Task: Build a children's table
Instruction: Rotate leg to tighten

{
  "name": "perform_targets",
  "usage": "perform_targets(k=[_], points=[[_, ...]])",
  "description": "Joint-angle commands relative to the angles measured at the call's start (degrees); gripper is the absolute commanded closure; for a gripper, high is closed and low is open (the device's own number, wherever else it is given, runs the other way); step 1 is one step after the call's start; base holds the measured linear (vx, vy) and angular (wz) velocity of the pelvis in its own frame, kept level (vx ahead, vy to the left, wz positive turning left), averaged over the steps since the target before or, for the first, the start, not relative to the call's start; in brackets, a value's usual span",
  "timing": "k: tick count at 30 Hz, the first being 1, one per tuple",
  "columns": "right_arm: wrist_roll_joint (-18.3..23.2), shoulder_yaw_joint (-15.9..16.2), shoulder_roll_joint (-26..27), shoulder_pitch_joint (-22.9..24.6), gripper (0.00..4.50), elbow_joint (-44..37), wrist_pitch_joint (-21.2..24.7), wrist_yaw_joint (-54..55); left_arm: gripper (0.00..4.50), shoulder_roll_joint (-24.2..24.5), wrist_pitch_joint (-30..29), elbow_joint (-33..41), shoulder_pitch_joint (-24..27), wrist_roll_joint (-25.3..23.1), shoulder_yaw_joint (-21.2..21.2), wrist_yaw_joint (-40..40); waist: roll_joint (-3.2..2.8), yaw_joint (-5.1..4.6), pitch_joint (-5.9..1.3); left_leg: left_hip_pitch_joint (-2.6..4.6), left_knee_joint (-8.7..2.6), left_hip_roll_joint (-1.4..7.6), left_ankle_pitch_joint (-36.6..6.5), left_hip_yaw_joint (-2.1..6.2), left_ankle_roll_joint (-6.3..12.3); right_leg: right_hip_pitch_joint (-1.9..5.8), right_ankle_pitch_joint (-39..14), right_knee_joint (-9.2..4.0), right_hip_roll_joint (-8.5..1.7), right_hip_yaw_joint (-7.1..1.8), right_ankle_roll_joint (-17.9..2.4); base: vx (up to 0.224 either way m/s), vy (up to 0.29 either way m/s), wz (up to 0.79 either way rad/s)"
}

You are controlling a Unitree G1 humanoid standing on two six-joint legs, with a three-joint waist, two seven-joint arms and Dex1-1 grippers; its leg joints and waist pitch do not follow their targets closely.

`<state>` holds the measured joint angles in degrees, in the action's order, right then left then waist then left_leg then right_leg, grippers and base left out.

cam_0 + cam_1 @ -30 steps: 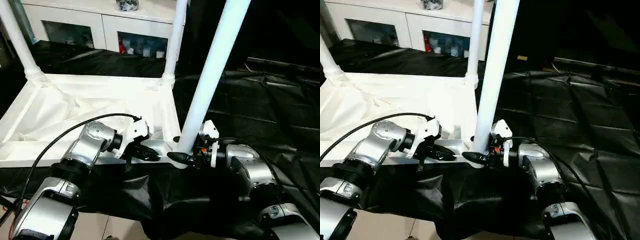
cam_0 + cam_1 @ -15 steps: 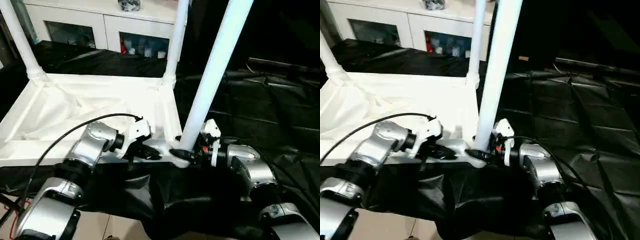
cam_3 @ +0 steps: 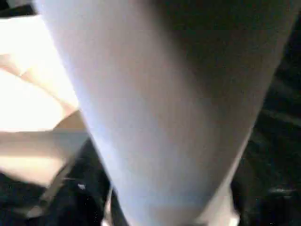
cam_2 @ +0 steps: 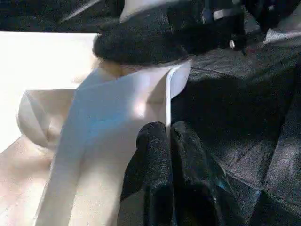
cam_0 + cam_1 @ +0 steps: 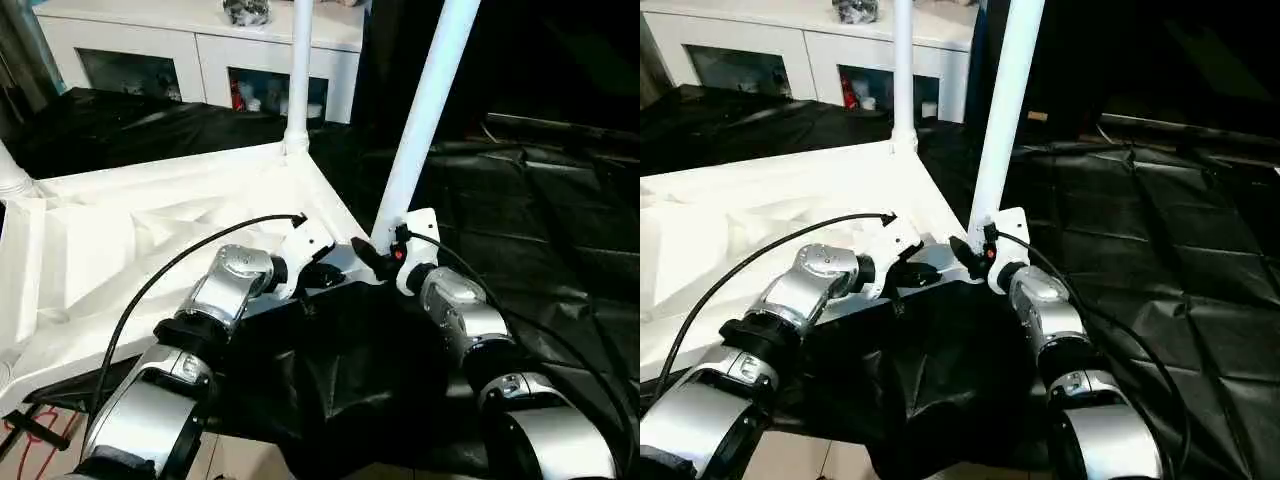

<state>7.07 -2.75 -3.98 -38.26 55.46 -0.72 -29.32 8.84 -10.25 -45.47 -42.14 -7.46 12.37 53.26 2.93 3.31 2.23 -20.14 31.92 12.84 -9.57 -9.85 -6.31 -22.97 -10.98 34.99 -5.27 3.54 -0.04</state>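
Observation:
The white tabletop [image 5: 120, 215] lies upside down on the black-draped work table, ribs up. One white leg [image 5: 298, 70] stands in the far corner socket and another leg [image 5: 10, 175] at the left edge. A third leg [image 5: 428, 110] rises tilted from the near right corner. My right gripper [image 5: 378, 256] is closed around its base, and the tube [image 3: 160, 103] sits right against that wrist camera. My left gripper [image 5: 325, 275] is shut, its fingertips [image 4: 157, 141] pressed against the tabletop's rim just beside that corner.
A white cabinet [image 5: 200, 50] with glass doors stands behind the table. Black cloth [image 5: 530, 200] covers the table to the right and hangs over the near edge. A black cable [image 5: 170, 270] loops over my left forearm. Floor shows at the bottom left [image 5: 40, 430].
The tabletop has swung, its near right corner moving away from me. My right gripper went with the leg's base, and the left gripper followed along the rim. The picture has also shifted.

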Motion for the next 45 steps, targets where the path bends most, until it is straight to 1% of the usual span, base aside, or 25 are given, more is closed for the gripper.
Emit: perform_targets(k=[1, 4, 5, 6, 7, 10, 13, 18, 20, 22, 23, 25, 26, 27, 30, 36, 37, 38, 39, 40, 41, 42, 43, 44, 45], points=[[-1.4, 3.7, 1.4, 0.8, 0.81, 1.1, 1.5, -5.6, 4.50, -1.6, 2.4, 1.6, 1.3, 1.7, 3.2, 5.4, 0.20, 0.13, -2.88, -0.36, -3.35, 0.02, -14.0, -0.64, 2.62, 2.60, -14.1, -4.78, -2.14, -1.94, -10.9, 0.000, 0.000, 0.00], [-1.9, 5.2, 0.3, 1.5, 0.62, -0.4, 0.7, -9.5, 4.50, -0.4, 3.4, 2.6, 2.2, 2.3, 3.7, 8.2, 0.32, 0.04, -2.88, -0.45, -3.34, 0.11, -14.3, -0.63, 2.99, 2.63, -14.7, -4.80, -2.25, -1.98, -10.8, 0.000, 0.000, 0.00], [-1.2, 6.2, -0.9, 2.5, 0.62, -2.3, 0.4, -14.3, 4.50, 0.9, 3.7, 3.8, 3.1, 3.0, 4.1, 11.0, 0.47, 0.09, -2.87, -0.38, -3.35, 0.14, -14.2, -0.61, 3.08, 2.60, -14.9, -4.86, -2.31, -1.96, -10.8, 0.000, 0.000, 0.00], [-1.3, 7.1, -1.9, 3.1, 0.62, -3.3, -0.3, -16.9, 4.50, 1.8, 4.5, 4.5, 3.7, 3.4, 4.5, 13.0, 0.35, 0.23, -2.91, -0.40, -3.29, 0.23, -13.8, -0.61, 3.46, 2.67, -14.1, -4.74, -2.33, -1.97, -11.0, 0.000, 0.000, 0.00], [-1.5, 7.6, -2.5, 3.5, 0.62, -3.8, -0.9, -18.6, 4.50, 2.3, 5.2, 4.9, 4.1, 3.6, 4.7, 14.3, 0.59, 0.22, -2.87, -0.46, -3.29, 0.27, -13.5, -0.64, 3.82, 2.69, -13.5, -4.64, -2.29, -1.98, -11.1, 0.000, 0.000, 0.00], [-1.5, 8.5, -3.9, 4.3, 0.62, -4.9, -1.1, -22.8, 4.50, 3.6, 5.0, 5.5, 4.6, 3.4, 5.0, 16.6, 0.37, 0.04, -2.87, -0.33, -3.32, 0.39, -12.9, -0.67, 3.88, 2.59, -11.5, -4.38, -2.19, -1.99, -12.2, 0.000, 0.000, 0.00], [-2.2, 11.0, -6.9, 5.9, 0.62, -7.3, -1.0, -30.8, 4.50, 6.1, 6.6, 6.2, 5.0, 3.2, 5.7, 20.6, 0.51, 0.22, -2.83, -0.28, -3.27, 0.37, -13.2, -0.70, 4.10, 2.68, -11.5, -4.39, -2.20, -1.99, -12.5, 0.000, 0.000, 0.00], [-2.4, 12.5, -8.4, 7.1, 0.62, -9.3, 0.0, -34.7, 4.50, 7.6, 6.8, 6.7, 5.1, 3.6, 5.9, 23.2, 0.56, 0.28, -2.72, -0.14, -3.47, 0.47, -14.6, -0.64, 3.09, 2.56, -13.6, -4.51, -2.22, -2.05, -12.1, 0.000, 0.000, 0.00], [-2.2, 12.5, -8.4, 7.3, 0.88, -9.6, 0.1, -35.1, 4.50, 7.8, 6.9, 6.8, 5.1, 3.6, 5.9, 23.4, 0.62, 0.32, -2.79, -0.10, -3.45, 0.50, -14.5, -0.64, 2.91, 2.53, -12.9, -4.42, -2.23, -2.08, -12.3, 0.000, 0.000, 0.00], [-0.9, 12.0, -8.3, 7.7, 0.88, -10.9, 1.5, -36.5, 4.50, 8.1, 6.9, 6.9, 5.0, 3.5, 5.9, 24.6, 0.59, 0.26, -2.83, -0.09, -3.43, 0.50, -14.4, -0.67, 3.03, 2.54, -11.7, -4.32, -2.14, -2.06, -12.7, 0.000, 0.000, 0.00], [-0.9, 12.0, -8.3, 7.7, 1.19, -10.9, 1.5, -36.6, 4.50, 8.1, 6.9, 6.9, 5.0, 3.5, 5.9, 24.7, 0.64, 0.33, -2.85, -0.10, -3.40, 0.48, -14.1, -0.69, 3.05, 2.60, -11.4, -4.25, -2.13, -2.04, -12.9, 0.000, 0.000, 0.00], [-0.7, 12.6, -8.8, 8.0, 1.19, -11.9, 2.6, -38.1, 4.50, 8.3, 6.9, 6.9, 4.8, 3.8, 6.0, 25.8, 0.67, 0.47, -2.81, -0.11, -3.42, 0.51, -13.9, -0.70, 3.01, 2.65, -11.3, -4.23, -2.09, -2.00, -12.9, 0.000, 0.000, 0.00], [-0.8, 12.8, -8.8, 8.0, 1.29, -12.0, 2.6, -38.3, 4.50, 8.3, 7.0, 6.9, 4.8, 3.8, 6.0, 25.9, 0.65, 0.54, -2.85, -0.02, -3.37, 0.53, -13.6, -0.74, 2.98, 2.59, -10.7, -4.17, -2.14, -2.04, -13.1, 0.000, 0.000, 0.00], [-0.8, 12.8, -8.8, 8.1, 1.29, -12.1, 2.7, -38.3, 4.50, 8.4, 7.0, 6.9, 4.8, 3.8, 6.0, 26.0, 0.64, 0.57, -2.83, -0.05, -3.37, 0.50, -13.5, -0.75, 3.00, 2.63, -10.6, -4.16, -2.10, -2.03, -13.1, 0.000, 0.000, 0.00], [-0.9, 12.6, -8.8, 8.0, 1.63, -12.2, 3.3, -38.5, 4.50, 8.6, 6.9, 6.8, 4.7, 3.9, 6.0, 26.2, 0.66, 0.63, -2.85, -0.07, -3.35, 0.49, -13.7, -0.74, 2.78, 2.63, -11.2, -4.17, -2.20, -2.03, -13.0, 0.000, 0.000, 0.00], [-1.0, 12.4, -8.4, 8.1, 1.78, -12.2, 4.0, -37.2, 4.50, 8.4, 6.4, 6.6, 4.7, 3.4, 5.6, 24.7, 0.62, 0.59, -2.86, -0.06, -3.38, 0.46, -13.5, -0.70, 2.64, 2.64, -10.7, -4.14, -2.16, -2.02, -13.1, 0.000, 0.000, 0.00], [-1.8, 12.0, -7.9, 7.9, 1.80, -11.4, 4.0, -34.4, 4.50, 7.9, 6.0, 5.9, 4.3, 3.1, 5.2, 22.9, 0.52, 0.59, -2.86, -0.01, -3.38, 0.46, -13.4, -0.69, 2.47, 2.61, -10.7, -4.12, -2.21, -2.06, -13.0, 0.000, 0.000, 0.00], [-2.3, 11.8, -7.6, 7.7, 1.80, -10.9, 4.0, -32.4, 4.50, 7.6, 5.8, 5.4, 4.0, 2.9, 4.8, 21.8, 0.55, 0.50, -2.76, -0.01, -3.49, 0.45, -14.1, -0.65, 2.22, 2.54, -11.9, -4.26, -2.19, -2.04, -12.8, 0.000, 0.000, 0.00], [-3.8, 10.8, -6.6, 6.8, 1.80, -8.2, 3.9, -25.8, 4.50, 6.5, 5.0, 4.2, 3.2, 2.6, 4.0, 18.7, 0.53, 0.47, -2.68, 0.03, -3.53, 0.42, -14.8, -0.65, 2.00, 2.45, -12.9, -4.38, -2.19, -2.04, -12.6, 0.000, 0.000, 0.00], [-4.1, 10.4, -6.3, 6.5, 1.80, -7.4, 4.0, -23.7, 4.50, 6.2, 4.8, 3.9, 3.0, 2.5, 3.8, 17.8, 0.54, 0.24, -2.40, 0.02, -3.76, 0.32, -16.6, -0.52, 1.06, 2.28, -17.3, -4.78, -2.28, -1.98, -11.5, 0.000, 0.000, 0.00], [-4.4, 10.0, -6.0, 6.1, 1.80, -6.4, 4.2, -21.4, 4.50, 5.8, 4.6, 3.6, 2.7, 2.4, 3.6, 16.8, 0.54, 0.13, -2.34, 0.41, -3.70, 0.27, -18.8, -0.43, 0.32, 1.96, -22.3, -5.32, -2.46, -1.97, -10.2, 0.000, 0.000, 0.00], [-4.7, 9.4, -5.4, 5.6, 1.81, -5.1, 4.7, -18.2, 4.50, 5.3, 4.4, 3.1, 2.4, 2.2, 3.4, 15.3, 0.54, 0.13, -2.34, 0.41, -3.70, 0.27, -18.8, -0.43, 0.32, 1.96, -22.3, -5.32, -2.46, -1.97, -10.2, 0.000, 0.000, 0.00], [-4.5, 7.9, -3.9, 4.6, 1.81, -2.7, 5.5, -12.7, 4.50, 3.5, 3.3, 1.9, 1.4, 1.9, 2.7, 11.3, 0.95, -0.11, -2.35, 0.20, -3.81, 0.24, -19.3, -0.25, -0.29, 1.92, -25.2, -5.54, -2.51, -1.93, -8.8, 0.000, 0.000, 0.00], [-3.9, 6.6, -2.4, 3.9, 1.81, -1.1, 6.4, -8.3, 4.50, 1.8, 2.3, 1.1, 0.7, 1.6, 2.3, 8.1, 0.71, -0.15, -2.28, 0.28, -3.84, 0.22, -19.5, -0.17, -0.55, 1.79, -26.0, -5.60, -2.47, -1.91, -8.4, 0.000, 0.000, 0.00], [-3.7, 6.3, -2.0, 3.7, 1.81, -0.8, 6.6, -7.5, 4.50, 1.5, 2.1, 0.9, 0.5, 1.6, 2.2, 7.5, 0.54, -0.10, -2.34, 0.62, -3.82, 0.27, -20.4, -0.07, -0.88, 1.55, -27.2, -5.84, -2.59, -1.90, -8.0, 0.000, 0.000, 0.00]])
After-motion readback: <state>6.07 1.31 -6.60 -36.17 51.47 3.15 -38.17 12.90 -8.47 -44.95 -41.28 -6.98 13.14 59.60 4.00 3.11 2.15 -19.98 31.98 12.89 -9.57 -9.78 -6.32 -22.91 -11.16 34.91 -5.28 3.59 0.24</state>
